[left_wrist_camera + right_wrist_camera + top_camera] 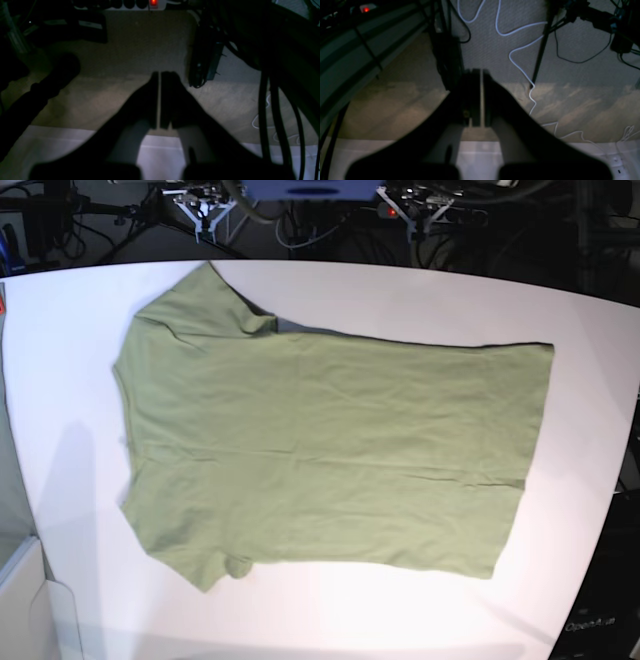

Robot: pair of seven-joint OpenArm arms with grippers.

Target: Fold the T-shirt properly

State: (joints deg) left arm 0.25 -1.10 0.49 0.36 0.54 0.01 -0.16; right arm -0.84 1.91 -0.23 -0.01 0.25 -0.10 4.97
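Lying flat and spread across the white table (60,380), the T-shirt (330,450) fills most of the base view, olive green, its shoulders and sleeves toward that view's left and its straight hem toward the right. One sleeve points up at the far left corner of the garment, the other juts down near the table's front edge; faint creases run across the body. Neither arm reaches over the cloth in this view. Both wrist cameras look into a dim space away from the tabletop. The left gripper (159,75) shows as two dark fingers pressed almost together, only a thin sliver of light between them, with nothing caught in that gap; beyond it lie a pale floor, dark cables (275,105) hanging at the right, and a small red light (153,2) glowing at the top. The right gripper (481,72) is likewise closed to a hairline slit and holds nothing; behind it a white cable (520,65) snakes down a grey surface, and black wires hang from above.
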